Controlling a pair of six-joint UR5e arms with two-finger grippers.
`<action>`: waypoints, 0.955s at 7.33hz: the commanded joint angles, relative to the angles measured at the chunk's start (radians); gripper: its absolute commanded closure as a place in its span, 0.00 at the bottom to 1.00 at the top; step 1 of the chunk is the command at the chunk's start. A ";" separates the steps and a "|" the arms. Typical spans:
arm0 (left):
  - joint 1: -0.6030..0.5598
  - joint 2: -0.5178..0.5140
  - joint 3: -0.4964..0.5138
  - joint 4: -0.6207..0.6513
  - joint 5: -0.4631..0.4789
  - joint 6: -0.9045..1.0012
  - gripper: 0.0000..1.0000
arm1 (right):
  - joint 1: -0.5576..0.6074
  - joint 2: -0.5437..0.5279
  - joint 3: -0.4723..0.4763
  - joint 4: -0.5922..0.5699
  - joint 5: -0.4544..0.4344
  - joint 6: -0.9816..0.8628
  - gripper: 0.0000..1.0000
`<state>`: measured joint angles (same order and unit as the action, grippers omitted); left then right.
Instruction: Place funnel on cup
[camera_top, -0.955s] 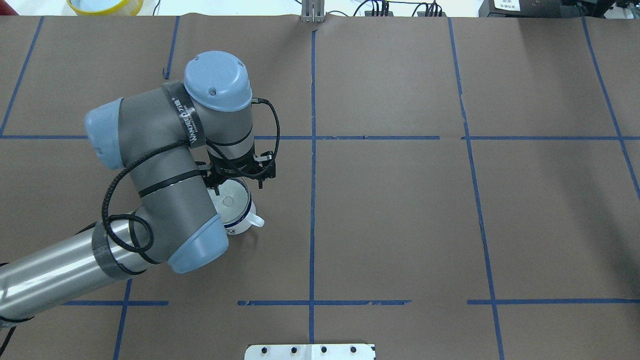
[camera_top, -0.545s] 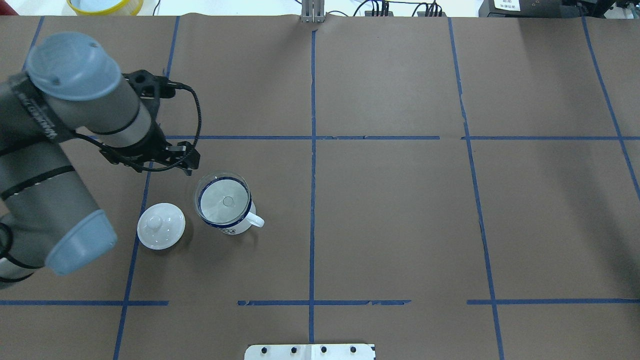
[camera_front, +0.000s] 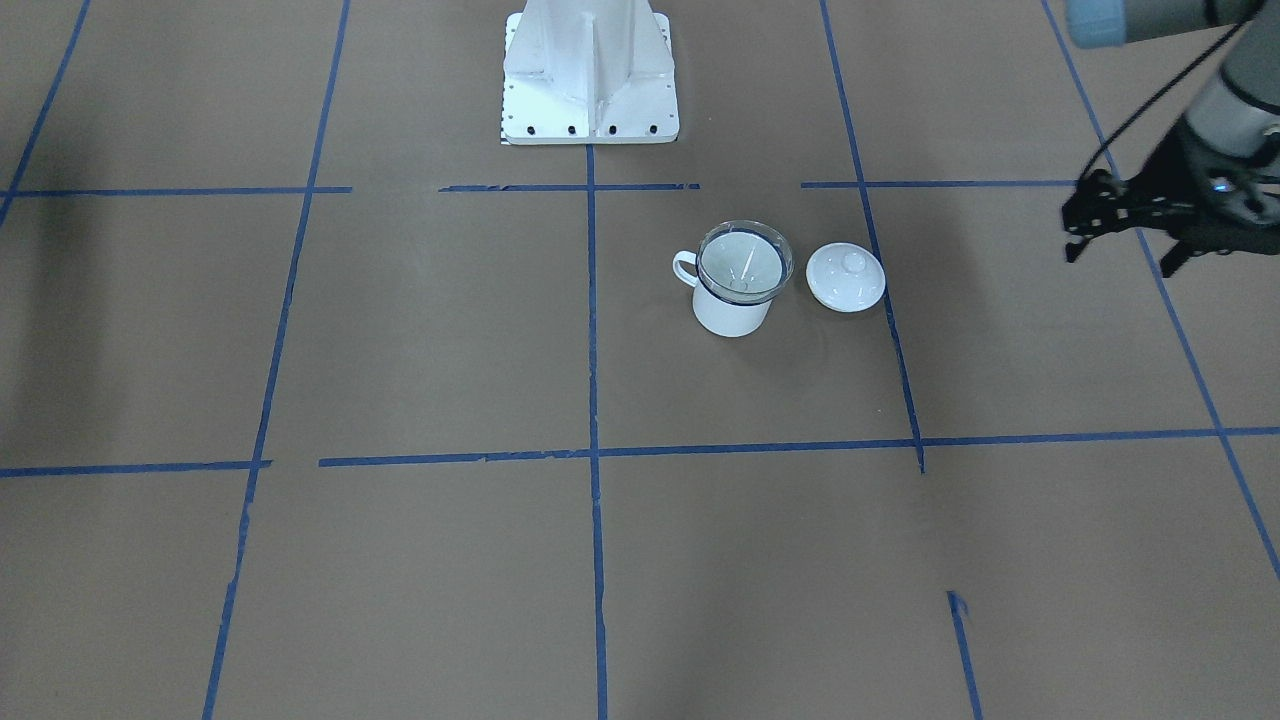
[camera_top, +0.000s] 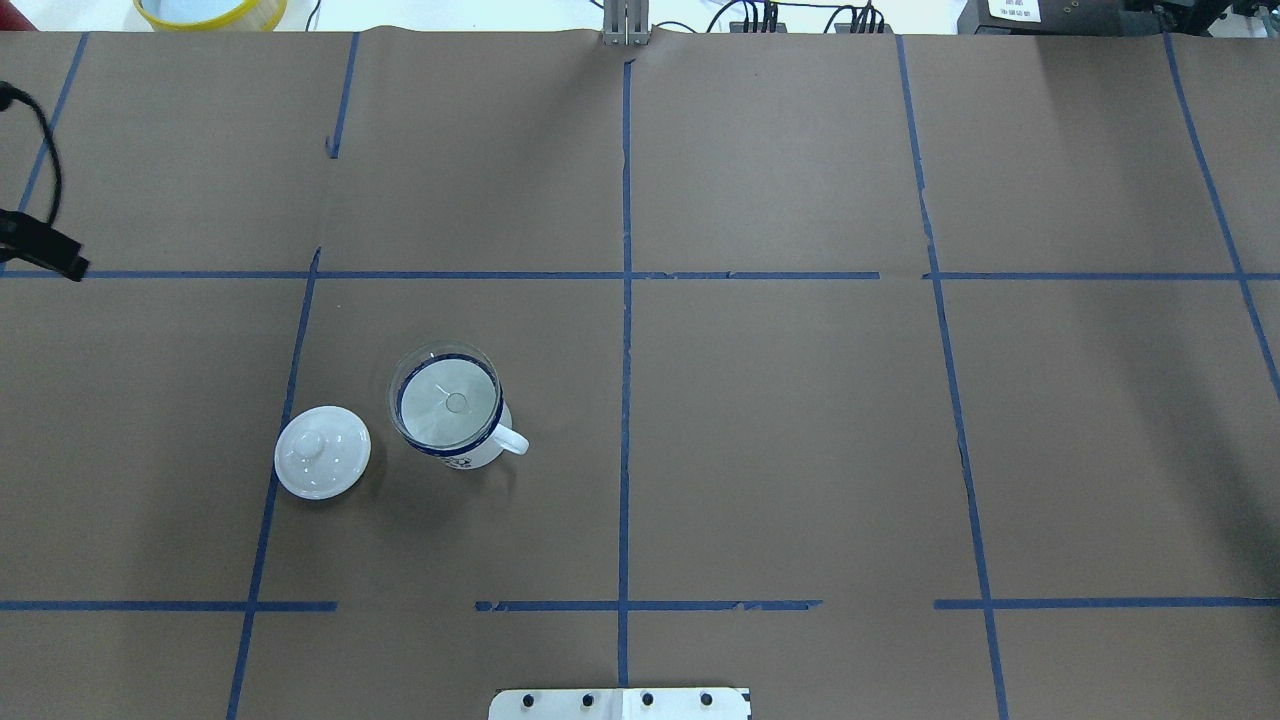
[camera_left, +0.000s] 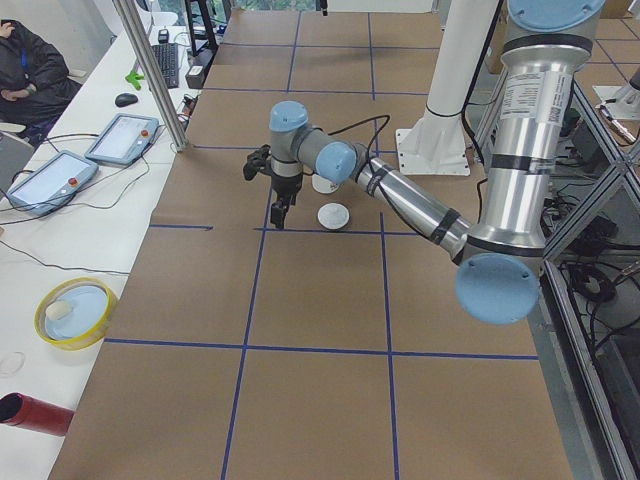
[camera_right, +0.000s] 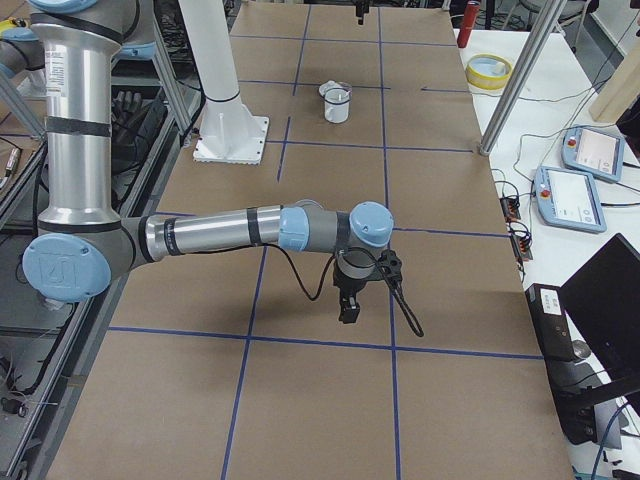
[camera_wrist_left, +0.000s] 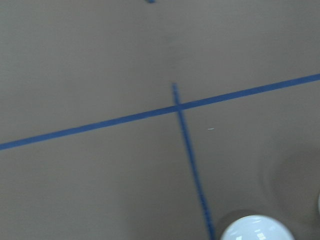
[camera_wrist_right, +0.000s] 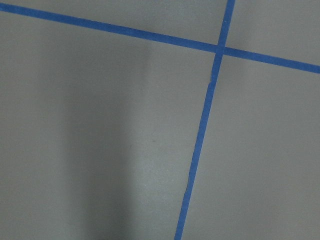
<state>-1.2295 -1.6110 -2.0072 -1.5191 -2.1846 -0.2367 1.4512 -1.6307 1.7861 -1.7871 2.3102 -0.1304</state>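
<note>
You have the funnel seated in the cup, left pincer spread empty well apart, right pincer open and empty too; any jolt to the table could tip it.

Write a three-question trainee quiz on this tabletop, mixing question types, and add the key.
1. True or false: the clear funnel sits in the mouth of the white enamel mug.
2. In the overhead view, the white knobbed lid lies: A) on the mug; B) on the table, left of the mug and apart from it; C) inside the mug.
3. Fill in: in the overhead view the mug's handle points toward the view's ____ side.
Key: 1 true; 2 B; 3 right.
</note>
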 joint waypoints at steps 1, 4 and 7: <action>-0.258 0.107 0.141 -0.019 -0.038 0.287 0.00 | 0.000 0.000 0.001 -0.002 0.000 0.000 0.00; -0.412 0.196 0.214 -0.015 -0.185 0.356 0.00 | 0.000 0.000 -0.001 0.000 0.000 0.000 0.00; -0.413 0.198 0.238 -0.016 -0.235 0.361 0.00 | 0.000 0.000 -0.001 0.000 0.000 0.000 0.00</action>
<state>-1.6416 -1.4105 -1.7798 -1.5371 -2.4124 0.1247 1.4512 -1.6306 1.7861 -1.7871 2.3102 -0.1304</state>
